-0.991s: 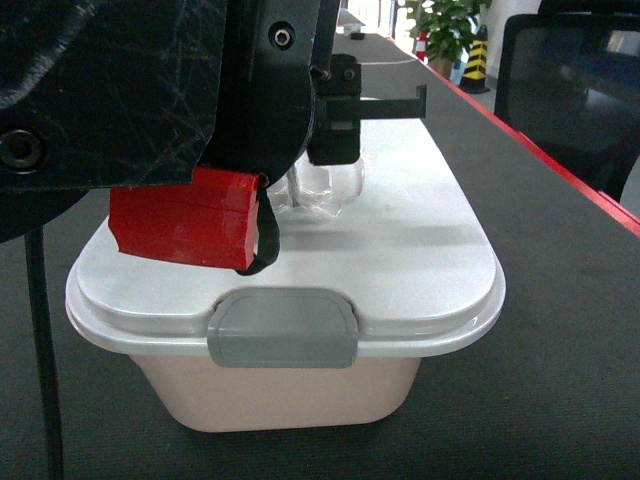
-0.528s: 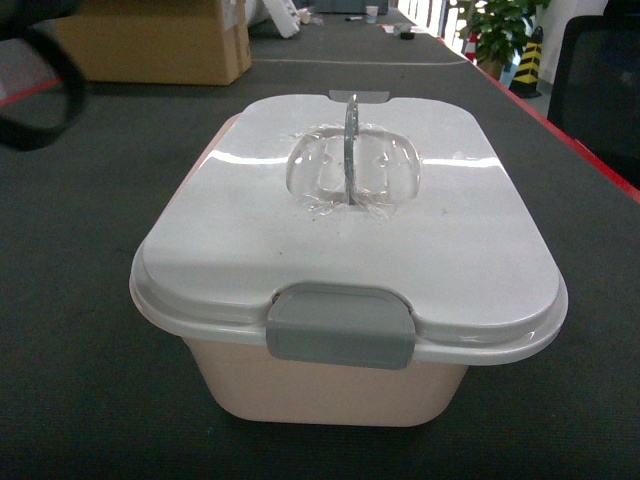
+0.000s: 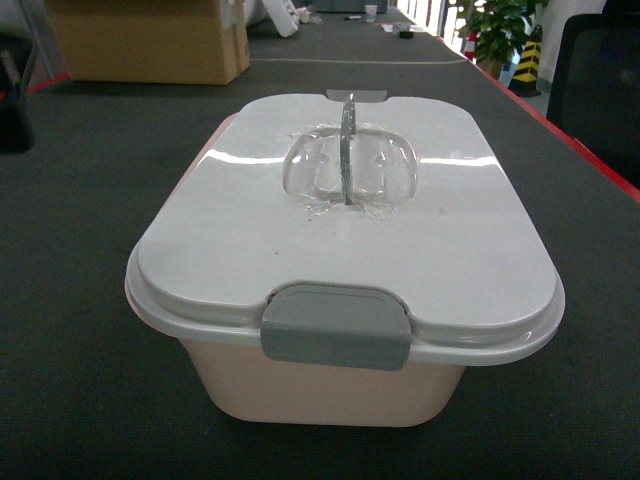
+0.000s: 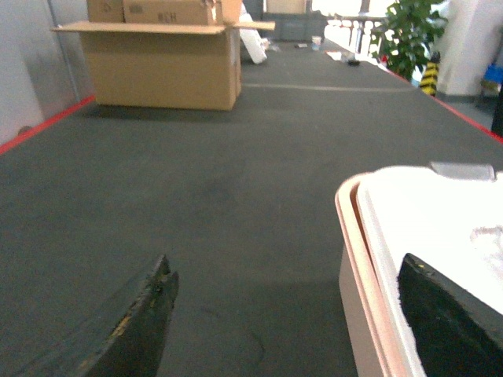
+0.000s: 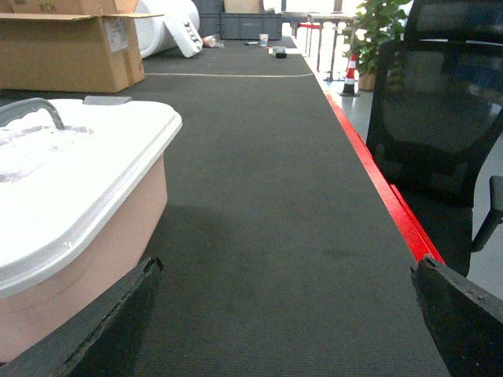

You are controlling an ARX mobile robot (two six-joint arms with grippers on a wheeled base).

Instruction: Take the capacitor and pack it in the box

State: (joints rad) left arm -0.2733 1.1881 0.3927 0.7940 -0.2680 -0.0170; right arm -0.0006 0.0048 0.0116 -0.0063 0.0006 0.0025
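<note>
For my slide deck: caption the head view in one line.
Closed peach-pink box with white lid, grey latch and handle, on dark table; part of left gripper visible at left edge.

I saw a dark grey felt table (image 3: 90,230) with red edging (image 5: 377,184), a brown carton (image 3: 150,40) at 11 o'clock, a potted plant (image 3: 500,25) and black mesh chair (image 5: 436,118) at 2 o'clock, daylight beyond.

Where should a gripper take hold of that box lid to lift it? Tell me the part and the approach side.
Probably the grey handle, from straight above. It stands upright, edge-on to the head camera, over a clear recess in the white lid, leaving finger room on both sides. The front latch looks shut, so release it first.
</note>
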